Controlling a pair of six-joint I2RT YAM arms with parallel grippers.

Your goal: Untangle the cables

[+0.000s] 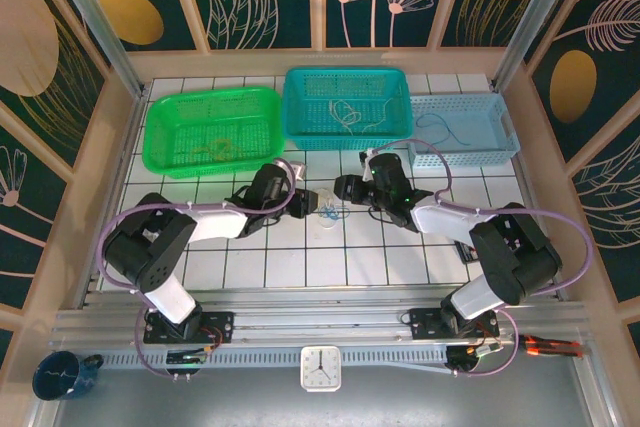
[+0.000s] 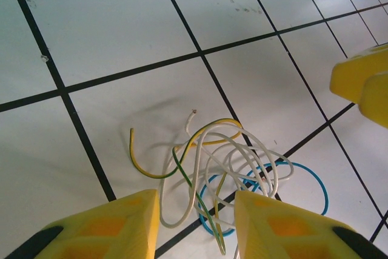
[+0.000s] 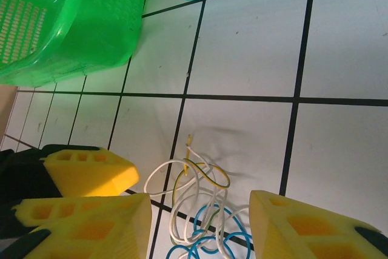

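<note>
The cables (image 1: pixel 328 213) lie in one loose tangle on the white tiled table, midway between the two arms. White, yellow-green and light blue wires loop through each other (image 2: pixel 224 168) (image 3: pixel 203 210). My left gripper (image 1: pixel 306 205) (image 2: pixel 197 225) is at the tangle's left side, its yellow fingers apart with wire loops lying between them, none pinched. From the right, my right gripper (image 1: pixel 346 190) (image 3: pixel 200 232) faces it, also open, straddling the other side of the tangle. A right finger (image 2: pixel 364 83) shows in the left wrist view, and a left finger (image 3: pixel 88 171) in the right wrist view.
Three baskets stand along the back: a green one (image 1: pixel 165 152), a teal one (image 1: pixel 300 127) with white wires in it, and a light blue one (image 1: pixel 500 137) with a thin wire. The two grippers are close together, nearly tip to tip.
</note>
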